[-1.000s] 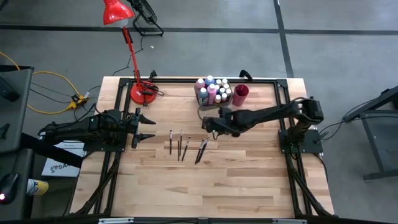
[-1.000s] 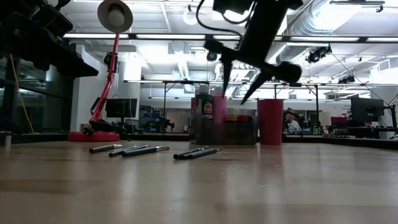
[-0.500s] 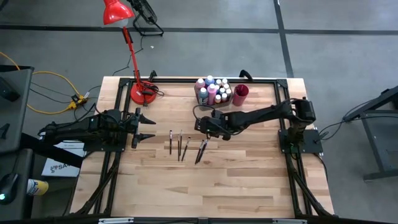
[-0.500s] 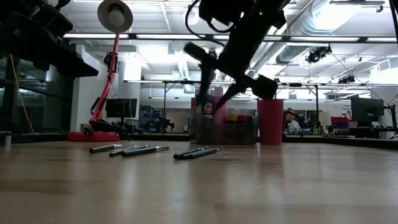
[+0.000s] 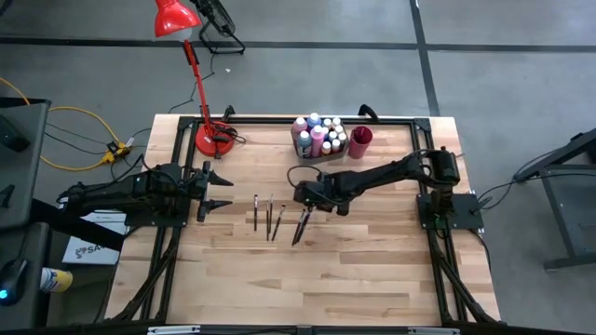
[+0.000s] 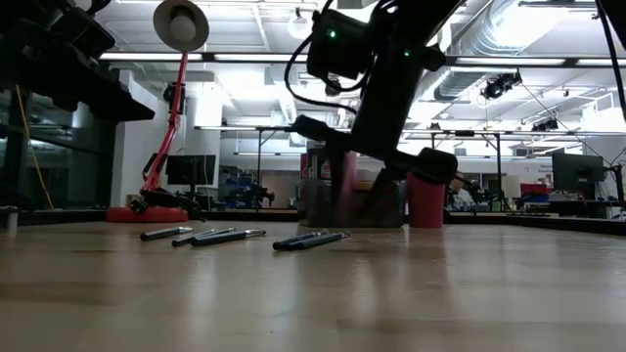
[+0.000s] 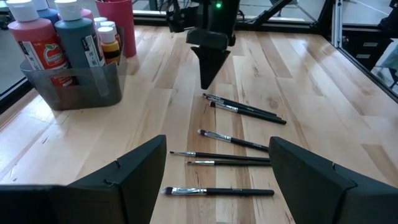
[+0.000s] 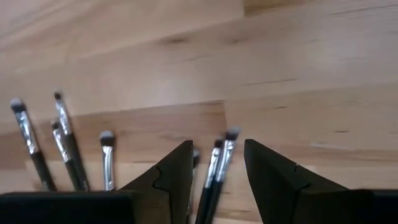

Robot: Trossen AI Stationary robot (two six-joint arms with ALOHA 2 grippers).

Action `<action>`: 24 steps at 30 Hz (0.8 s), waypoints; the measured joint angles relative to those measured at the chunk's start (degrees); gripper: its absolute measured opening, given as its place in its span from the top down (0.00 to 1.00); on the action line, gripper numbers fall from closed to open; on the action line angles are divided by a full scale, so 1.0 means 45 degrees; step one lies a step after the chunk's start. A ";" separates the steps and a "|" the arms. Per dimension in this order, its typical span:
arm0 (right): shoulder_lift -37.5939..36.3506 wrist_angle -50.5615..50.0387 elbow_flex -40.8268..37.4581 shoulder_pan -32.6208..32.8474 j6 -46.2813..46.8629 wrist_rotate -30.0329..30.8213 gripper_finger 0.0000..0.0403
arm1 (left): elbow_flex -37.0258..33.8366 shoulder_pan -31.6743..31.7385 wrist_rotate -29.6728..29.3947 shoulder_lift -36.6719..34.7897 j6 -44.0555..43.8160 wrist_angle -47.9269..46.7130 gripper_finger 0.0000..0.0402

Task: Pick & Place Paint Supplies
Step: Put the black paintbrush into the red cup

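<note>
Since the earlier frame the right tool (image 5: 304, 196) has travelled away from the bin toward the brushes and dropped lower, so it now hangs just above the pair of brushes (image 5: 302, 224) nearest it. Its fingers (image 8: 269, 168) stand part open with the two brush tips showing in the gap between them, and they grip nothing. Six paintbrushes lie loose on the counter (image 5: 372, 270): that angled pair, touching each other, and four more (image 7: 221, 155) lying roughly parallel a little farther toward the left arm. A grey bin (image 5: 317, 149) near the counter's far edge holds the paint bottles (image 5: 319, 134), packed upright, and a red cup (image 5: 360, 140) stands just beside it. At the far left corner sits a red desk lamp (image 5: 177, 20) on its round base. On its own side of the counter the left tool (image 5: 222, 191) waits, fingers spread wide and empty, pointing at the brushes.
</note>
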 joint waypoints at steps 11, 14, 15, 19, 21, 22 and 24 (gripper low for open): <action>0.0137 -0.0171 0.0001 -0.0112 0.0042 0.0199 0.66 | 0.0000 -0.0005 -0.0003 0.0000 0.0000 0.0009 0.31; 0.0248 -0.0292 -0.0009 -0.0022 0.0162 0.0250 0.66 | 0.0000 -0.0005 -0.0003 0.0000 0.0000 0.0009 0.31; 0.0345 -0.0182 -0.0001 0.0000 0.0286 0.0350 0.66 | 0.0000 -0.0002 -0.0003 0.0000 0.0000 0.0009 0.31; 0.0551 -0.0201 -0.0014 0.0053 0.0311 0.0147 0.66 | 0.0000 -0.0005 -0.0008 0.0000 0.0000 -0.0001 0.31; 0.0620 -0.0120 0.0036 0.0110 0.0313 0.0115 0.66 | 0.0000 -0.0003 -0.0003 0.0000 0.0000 0.0014 0.31; 0.0623 -0.0144 0.0020 0.0117 0.0309 0.0076 0.66 | 0.0000 -0.0005 -0.0003 0.0000 0.0000 0.0009 0.31; 0.0773 -0.0079 0.0035 0.0167 0.0373 0.0087 0.66 | 0.0000 -0.0004 -0.0004 0.0000 0.0000 0.0010 0.31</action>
